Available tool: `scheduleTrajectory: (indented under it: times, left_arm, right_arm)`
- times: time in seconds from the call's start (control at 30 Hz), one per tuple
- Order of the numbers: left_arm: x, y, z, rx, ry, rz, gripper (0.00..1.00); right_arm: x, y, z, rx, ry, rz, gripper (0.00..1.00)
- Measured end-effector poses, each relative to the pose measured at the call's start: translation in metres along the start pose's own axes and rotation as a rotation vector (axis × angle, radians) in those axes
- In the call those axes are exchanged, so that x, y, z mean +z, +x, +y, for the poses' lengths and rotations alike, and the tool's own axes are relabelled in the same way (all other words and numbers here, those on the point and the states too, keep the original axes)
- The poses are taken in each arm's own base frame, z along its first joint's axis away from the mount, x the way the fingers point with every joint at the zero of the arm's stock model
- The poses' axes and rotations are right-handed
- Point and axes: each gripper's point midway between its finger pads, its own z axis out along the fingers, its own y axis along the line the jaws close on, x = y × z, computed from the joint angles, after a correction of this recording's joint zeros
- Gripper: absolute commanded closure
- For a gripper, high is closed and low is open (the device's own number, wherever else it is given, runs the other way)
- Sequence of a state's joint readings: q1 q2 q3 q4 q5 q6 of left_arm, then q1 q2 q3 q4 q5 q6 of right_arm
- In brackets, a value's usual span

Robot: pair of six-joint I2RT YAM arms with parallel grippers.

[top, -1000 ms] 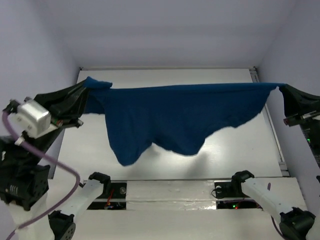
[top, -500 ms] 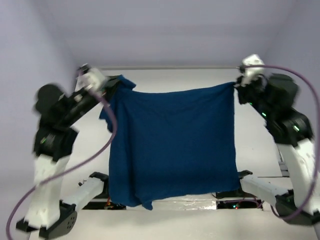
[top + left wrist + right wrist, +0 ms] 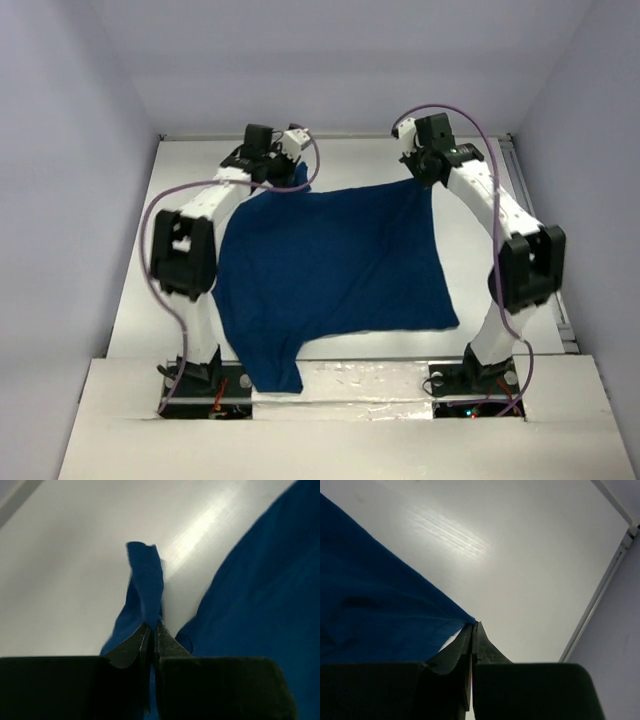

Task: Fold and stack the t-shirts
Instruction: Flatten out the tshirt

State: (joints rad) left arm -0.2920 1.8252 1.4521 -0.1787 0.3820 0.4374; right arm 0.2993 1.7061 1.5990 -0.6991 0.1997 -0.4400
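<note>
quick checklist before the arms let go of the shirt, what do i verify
1. Left gripper shut on a shirt corner: ok.
2. Right gripper shut on the other far corner: ok.
3. Far edge straight between the grippers: ok.
4. Whole shirt on the table: not ok, the near left end hangs past the near edge.
5. Cloth free of big wrinkles: not ok, a big diagonal crease shows in the top view.
6. Print side facing: cannot tell, no print shows.
</note>
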Motion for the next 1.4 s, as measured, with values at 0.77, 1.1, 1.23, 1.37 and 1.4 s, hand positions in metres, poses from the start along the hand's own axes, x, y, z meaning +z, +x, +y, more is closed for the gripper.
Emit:
scheduleTrajectory:
  times: [0.77,1.1,1.23,1.37,1.4]
  left_arm:
    - [0.1,-0.036,0.079,-0.097,-0.197,-0.082,0.06]
    - [0.083,-0.037,0.083,-0.08,-0.237,-0.042,0.13]
    - [0.099,-0.059,0.094,-0.071,-0.248,-0.071,0.14]
    - [0.122,-0.072,0.093,-0.039,-0.264,-0.067,0.12]
    - [0.128,-0.07,0.086,-0.027,-0.261,-0.053,0.1]
  right_arm:
    - [0.062,0.006,-0.031,0.087,0.077,0.159,0.66]
    - [0.045,0.041,0.046,0.02,-0.269,0.196,0.66]
    - [0.055,0.062,0.07,-0.001,-0.335,0.26,0.66]
    - [0.059,0.069,0.082,-0.011,-0.374,0.288,0.66]
    - [0.059,0.07,0.083,-0.012,-0.379,0.289,0.65]
